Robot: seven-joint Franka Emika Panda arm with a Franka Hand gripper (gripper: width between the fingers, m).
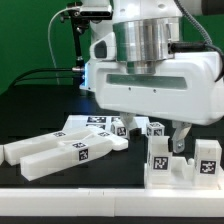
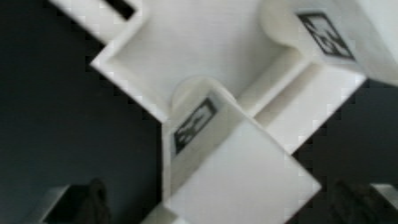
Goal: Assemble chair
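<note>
The chair is in loose white tagged pieces on the black table. Two long bars [image 1: 62, 152] lie side by side at the exterior view's left. Smaller tagged pieces [image 1: 104, 125] lie behind them. At the exterior view's right stands a blocky white chair piece [image 1: 186, 168] with two tags facing the camera. My gripper [image 1: 177, 141] hangs right over this piece. In the wrist view my gripper [image 2: 228, 206] straddles a slanted white tagged slab [image 2: 231, 150]. A dark gap shows between the slab and each of the fingers [image 2: 82, 204], so the jaws are open around it.
A long pale bar on the table [image 1: 100, 203] runs across the bottom of the exterior view. Black cables [image 1: 40, 75] and a green backdrop [image 1: 30, 40] stand behind the table. The arm's large white body [image 1: 150, 75] hides the middle back of the table.
</note>
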